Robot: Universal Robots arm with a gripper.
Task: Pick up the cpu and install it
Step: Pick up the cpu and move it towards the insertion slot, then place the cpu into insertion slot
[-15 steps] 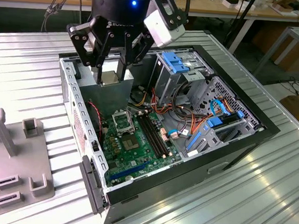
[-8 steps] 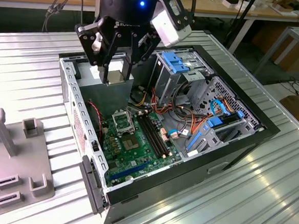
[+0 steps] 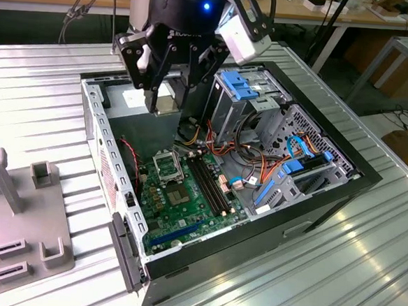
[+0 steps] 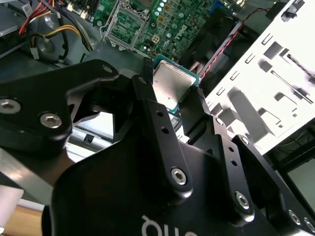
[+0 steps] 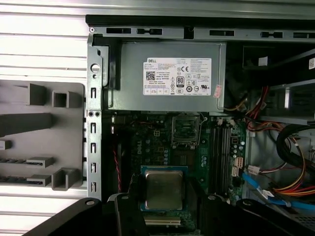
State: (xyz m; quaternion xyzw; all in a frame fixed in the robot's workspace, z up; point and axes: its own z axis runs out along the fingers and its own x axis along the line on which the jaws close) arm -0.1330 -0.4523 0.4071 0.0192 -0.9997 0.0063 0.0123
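Closest to the lens, the gripper (image 4: 173, 88) is closed on the cpu (image 4: 170, 82), with its two fingers (image 4: 158, 118) pressing on opposite edges of the chip. So the picking up looks done. The cpu hangs above the open computer case (image 3: 94, 117), well apart from the socket (image 5: 186, 129) on the motherboard (image 5: 152, 147). This socket looks empty, so the installing is not yet done.

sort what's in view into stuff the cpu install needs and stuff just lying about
In the job:
- cpu, gripped in the end effector above the open case
- socket on the motherboard

Just lying about:
- grey fixture beside the case
- power supply
- drive cage
- cables
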